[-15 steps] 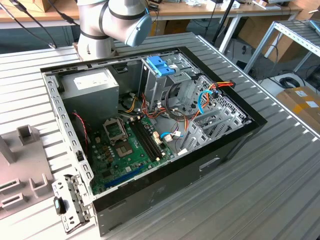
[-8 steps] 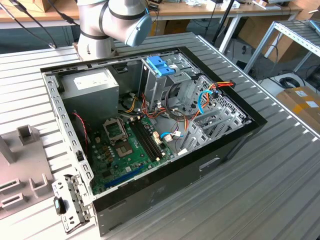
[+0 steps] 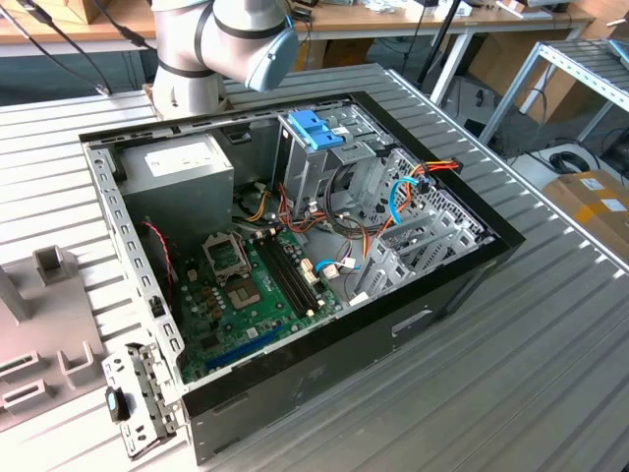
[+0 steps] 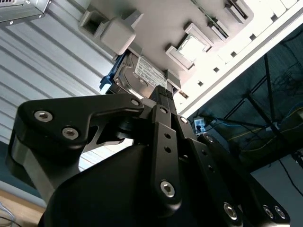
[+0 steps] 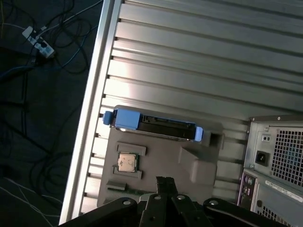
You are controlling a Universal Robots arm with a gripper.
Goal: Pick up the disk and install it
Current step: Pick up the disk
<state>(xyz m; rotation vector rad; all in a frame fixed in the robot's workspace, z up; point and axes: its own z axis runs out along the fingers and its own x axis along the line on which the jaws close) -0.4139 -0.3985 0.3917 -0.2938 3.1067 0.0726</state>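
Spotter: Disk (image 5: 156, 128) first, then. We have it standing on its long edge in a slot of the grey fixture (image 5: 161, 158), with a blue rail (image 5: 124, 119) capping each end. The fixture lies on the slatted metal worktop (image 5: 199, 61), close to that worktop's edge.

Planner: Agreed. How does our end effector (image 5: 164, 180) stand?

Spotter: In both wrist views its fingertips are pressed together with nothing between them. It hangs over the fixture, pointed toward the disk but apart from it. A small square chip (image 5: 126, 162) sits in a pocket of the fixture, near the tips.

Planner: So we judge the pick-up to be the step in hand, at its approach. No grasp is made and the install is not begun.

Spotter: Yes. In the exterior view we see the open computer case (image 3: 295, 256) on the same worktop, just beside the fixture. Inside it, the drive cage (image 3: 305, 172) with its blue handle (image 3: 316, 128) stands next to the grey power supply (image 3: 182, 167).

Planner: And what does the grasp call for, as we read it?

Spotter: We think the fingers must part wider than the disk is thick. They should come down astride its upper edge, between the two rails and square to the flat faces. A skewed closing could, in our judgement, jam the disk in its slot or nip a rail.
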